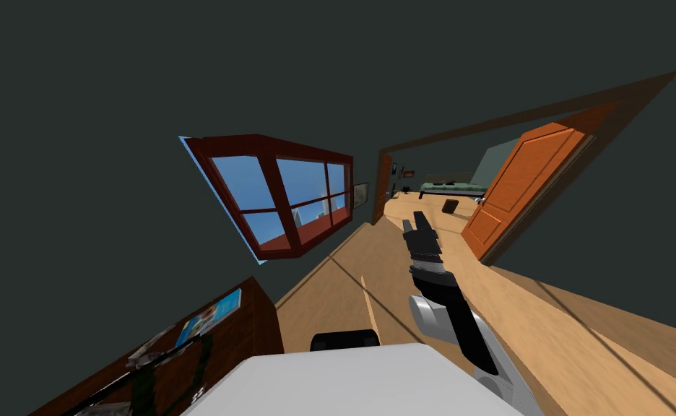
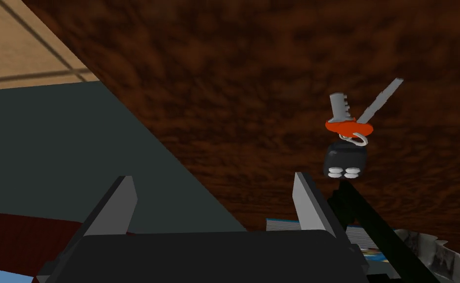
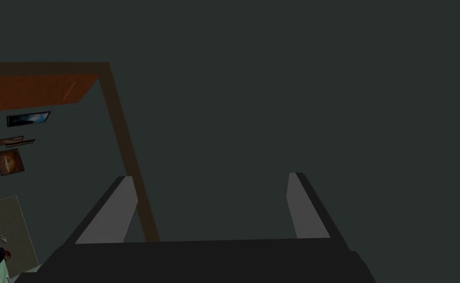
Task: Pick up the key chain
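A dark wooden cabinet stands against the grey-green wall, with a red-framed window in the wall above its far end. On the cabinet's mottled brown top lies the key chain: an orange tag, a black fob with pale buttons, and two grey keys fanned out flat away from the fob. It sits well in from the cabinet's edge, with bare top around it on most sides. The left gripper hangs over the cabinet with its fingers spread wide and holding nothing. The key chain is outside the gap, just past one finger. Close to the key chain on the same top are a dark strap and a crumpled grey object, and a blue-covered booklet lies nearer the cabinet's far end. The cabinet's edge runs slantwise under the left gripper, with the wall beyond it. Off the cabinet's open side the pale wood floor stretches wide and bare towards an orange door that stands open, well apart from the cabinet. The right gripper is held out over that floor, away from the cabinet, its fingers wide apart and empty.
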You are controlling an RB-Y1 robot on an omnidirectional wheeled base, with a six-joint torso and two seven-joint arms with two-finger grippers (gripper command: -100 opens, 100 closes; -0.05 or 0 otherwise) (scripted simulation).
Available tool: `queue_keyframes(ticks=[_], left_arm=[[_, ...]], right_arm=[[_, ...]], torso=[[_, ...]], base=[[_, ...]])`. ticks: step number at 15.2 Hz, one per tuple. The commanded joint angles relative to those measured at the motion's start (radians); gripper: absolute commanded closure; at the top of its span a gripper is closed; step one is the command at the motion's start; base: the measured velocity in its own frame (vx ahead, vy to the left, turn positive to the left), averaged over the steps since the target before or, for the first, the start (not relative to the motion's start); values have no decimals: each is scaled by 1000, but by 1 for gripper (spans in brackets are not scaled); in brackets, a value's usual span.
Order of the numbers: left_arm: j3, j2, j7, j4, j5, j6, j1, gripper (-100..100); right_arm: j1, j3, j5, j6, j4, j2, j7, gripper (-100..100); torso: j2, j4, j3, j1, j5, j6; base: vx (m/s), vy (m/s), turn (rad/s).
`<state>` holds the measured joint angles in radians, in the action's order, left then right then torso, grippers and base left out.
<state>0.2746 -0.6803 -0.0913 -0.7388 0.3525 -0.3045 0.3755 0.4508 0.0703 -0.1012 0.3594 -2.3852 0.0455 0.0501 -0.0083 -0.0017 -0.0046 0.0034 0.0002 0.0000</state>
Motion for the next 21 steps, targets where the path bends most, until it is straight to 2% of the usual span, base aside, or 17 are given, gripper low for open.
queue_keyframes(ticks=[1, 2, 3, 5, 6, 7, 9, 10, 13, 15, 16, 17, 21], left_arm=[[23, -9, 16, 50, 9, 8, -3, -100], [23, -9, 16, 69, 9, 8, -3, -100], [43, -11, 24, 108, 17, 8, -9, -100], [43, -11, 24, 118, 17, 8, -9, -100], [63, -12, 31, 145, 25, 7, -15, -100], [63, -12, 31, 162, 25, 7, -15, -100], [63, -12, 31, 162, 25, 7, -15, -100], [80, -12, 38, 193, 32, 6, -20, -100], [80, -12, 38, 202, 32, 6, -20, -100], [111, -9, 50, 266, 43, 3, -29, -100], [111, -9, 50, 267, 43, 3, -29, -100], [122, -7, 55, 291, 47, 2, -32, -100], [131, -5, 59, 309, 50, 0, -35, -100]], right_arm=[[0, 0, 0, 0, 0, 0, 0, 0], [0, 0, 0, 0, 0, 0, 0, 0], [0, 0, 0, 0, 0, 0, 0, 0], [0, 0, 0, 0, 0, 0, 0, 0], [0, 0, 0, 0, 0, 0, 0, 0], [0, 0, 0, 0, 0, 0, 0, 0], [0, 0, 0, 0, 0, 0, 0, 0], [0, 0, 0, 0, 0, 0, 0, 0], [0, 0, 0, 0, 0, 0, 0, 0], [0, 0, 0, 0, 0, 0, 0, 0], [0, 0, 0, 0, 0, 0, 0, 0], [0, 0, 0, 0, 0, 0, 0, 0], [0, 0, 0, 0, 0, 0, 0, 0]], torso=[[0, 0, 0, 0, 0, 0], [0, 0, 0, 1, 0, 0], [1, 0, 0, 0, 0, 0], [2, 0, 1, -1, 0, -1], [3, 1, 2, -2, 0, 0], [4, 1, 2, -2, 0, 0], [5, 1, 2, -2, 0, 0], [6, 1, 3, -3, 0, 0], [6, 1, 3, -3, 0, 0], [6, 1, 3, -3, 0, 0], [5, 1, 3, -3, 0, 0], [4, 1, 2, -2, 0, 0], [5, 1, 3, -2, 0, 0]], base=[[131, 75, -54], [91, 51, -19], [82, 34, -30], [68, 34, -18], [59, 23, -23], [63, 28, -28], [36, 17, -6], [36, 20, -19], [39, 21, -12], [57, 19, -27], [85, 39, -22], [78, 55, -16], [44, 27, -7]])
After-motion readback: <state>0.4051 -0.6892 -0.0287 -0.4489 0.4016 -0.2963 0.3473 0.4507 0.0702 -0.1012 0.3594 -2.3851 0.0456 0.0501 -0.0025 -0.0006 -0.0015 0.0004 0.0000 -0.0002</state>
